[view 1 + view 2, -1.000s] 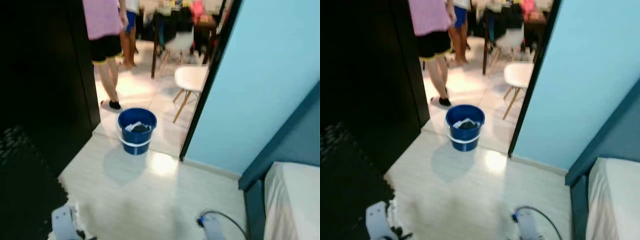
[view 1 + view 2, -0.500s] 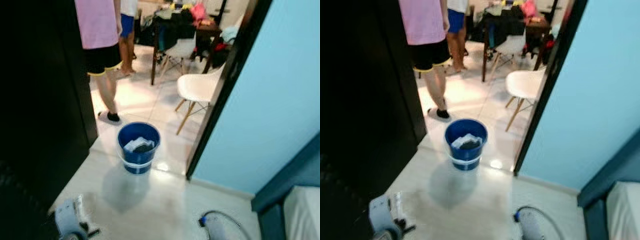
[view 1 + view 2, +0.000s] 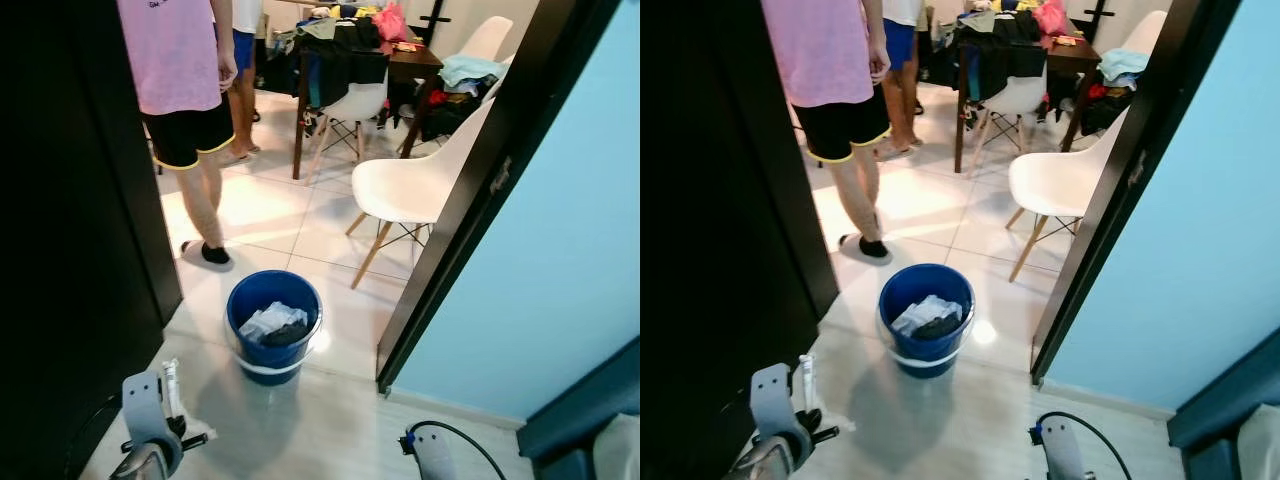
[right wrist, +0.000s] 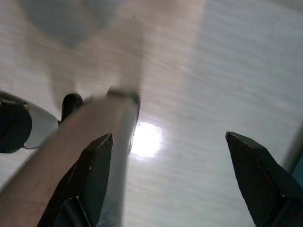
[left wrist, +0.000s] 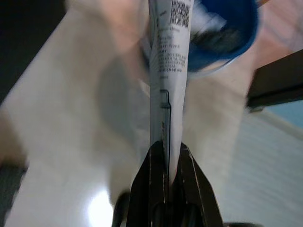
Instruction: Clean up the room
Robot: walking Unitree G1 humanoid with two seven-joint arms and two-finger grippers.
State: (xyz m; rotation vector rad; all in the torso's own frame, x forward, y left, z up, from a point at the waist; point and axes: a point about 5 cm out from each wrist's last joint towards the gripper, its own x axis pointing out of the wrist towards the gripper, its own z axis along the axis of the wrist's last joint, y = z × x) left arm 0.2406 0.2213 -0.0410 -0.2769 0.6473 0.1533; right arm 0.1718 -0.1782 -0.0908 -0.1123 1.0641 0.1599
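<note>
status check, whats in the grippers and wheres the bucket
Left gripper jaws shut on a thin white printed packet. Right gripper open, holding nothing. Blue bucket ahead in the doorway, cloths inside. Person standing just beyond it, white chair to the right.

There is one blue bucket (image 3: 272, 325) on the floor, with a small heap of cloth (image 3: 272, 322) inside it whose pieces cannot be counted. Two people stand beyond it: one in a pink shirt (image 3: 178, 75) and one in blue shorts (image 3: 243, 45). Three white chairs (image 3: 415, 185) show, one near the doorway and two by the single dark desk (image 3: 405, 65). Two claws appear, the left claw (image 5: 169, 163) and the right claw (image 4: 173, 177). One white printed packet (image 5: 169, 61) is visible.
</note>
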